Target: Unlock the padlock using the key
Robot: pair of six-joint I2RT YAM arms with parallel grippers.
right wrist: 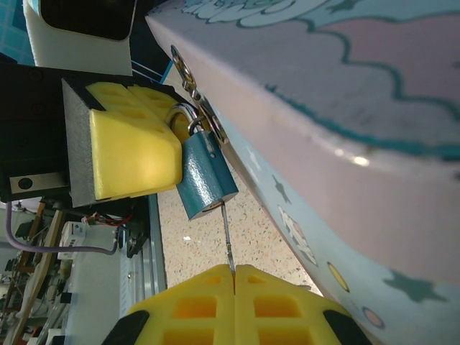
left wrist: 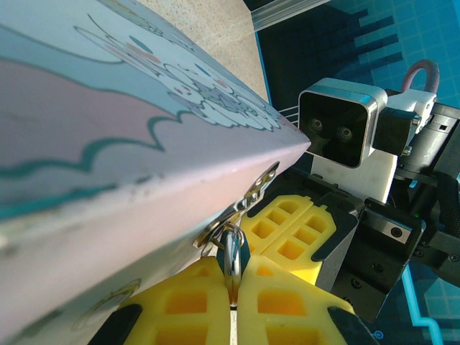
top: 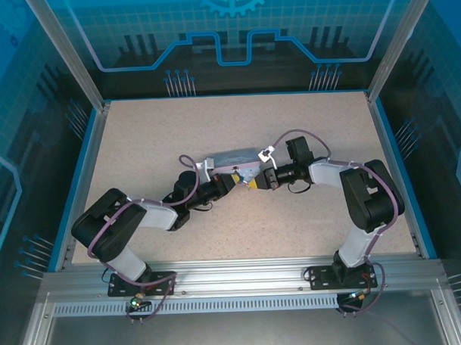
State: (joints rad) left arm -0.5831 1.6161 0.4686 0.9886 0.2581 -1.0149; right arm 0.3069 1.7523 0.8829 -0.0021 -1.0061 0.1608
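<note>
pastel cartoon tin (top: 231, 159) — speckled beige table (top: 153, 137)

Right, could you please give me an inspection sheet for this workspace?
Surface: speckled beige table.
Job's things: padlock hangs from the hasp of the tin; key blade at its keyhole, not yet in.
Clutter: nothing seen.
Grippers: left gripper shut at the padlock's shackle; right gripper shut on the key.
Cables: purple cables along the arms.
Surroundings: blue enclosure walls, aluminium frame.
</note>
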